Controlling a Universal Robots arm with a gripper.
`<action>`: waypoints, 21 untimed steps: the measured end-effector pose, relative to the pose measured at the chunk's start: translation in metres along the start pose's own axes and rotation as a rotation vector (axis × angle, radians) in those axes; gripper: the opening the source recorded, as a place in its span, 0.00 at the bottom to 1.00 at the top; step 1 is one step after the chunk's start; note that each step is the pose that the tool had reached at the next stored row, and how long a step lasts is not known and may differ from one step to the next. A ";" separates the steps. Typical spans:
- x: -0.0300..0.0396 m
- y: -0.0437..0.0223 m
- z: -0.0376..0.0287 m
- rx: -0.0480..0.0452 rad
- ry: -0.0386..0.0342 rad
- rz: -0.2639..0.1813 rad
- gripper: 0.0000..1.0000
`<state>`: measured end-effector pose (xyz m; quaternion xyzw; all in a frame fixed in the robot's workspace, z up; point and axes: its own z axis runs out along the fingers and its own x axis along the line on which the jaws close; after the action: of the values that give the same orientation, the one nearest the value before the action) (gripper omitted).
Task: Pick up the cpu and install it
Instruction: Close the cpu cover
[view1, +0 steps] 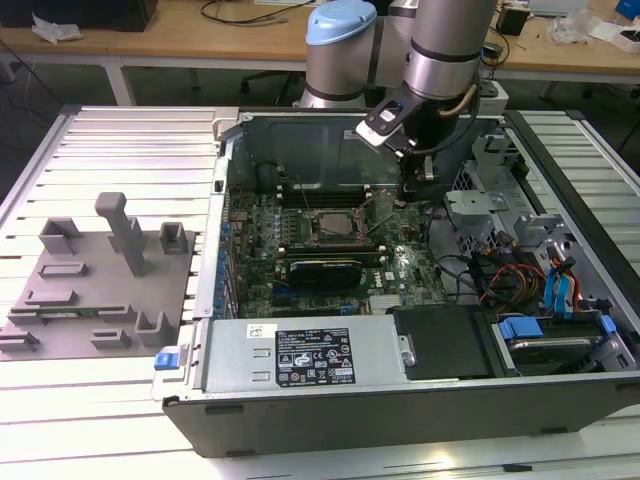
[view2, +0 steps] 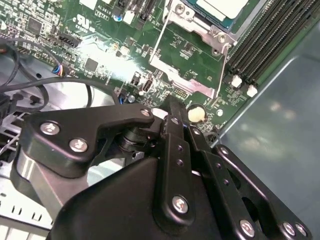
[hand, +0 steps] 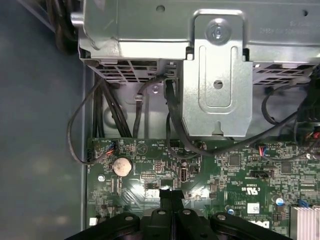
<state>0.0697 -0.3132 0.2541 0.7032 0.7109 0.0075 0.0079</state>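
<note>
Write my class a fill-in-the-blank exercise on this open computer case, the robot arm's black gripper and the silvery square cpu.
1. The small square cpu with the pale silvery top lies in the metal-framed socket on the ______ motherboard.
2. The black gripper hangs over that motherboard with its fingers ______.
3. The grey plastic fixture plate lies on the exterior view's ______ of the open dark computer case.
Missing words: green; shut; left.
</note>
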 end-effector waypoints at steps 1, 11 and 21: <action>0.0000 0.0000 0.0015 0.0000 0.0000 0.000 0.11; 0.0000 -0.0004 0.0076 0.0000 -0.0001 0.000 0.11; 0.0008 -0.0655 0.0063 0.0031 0.0006 0.000 0.11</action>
<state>0.0044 -0.3132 0.2464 0.7032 0.7109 0.0066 0.0066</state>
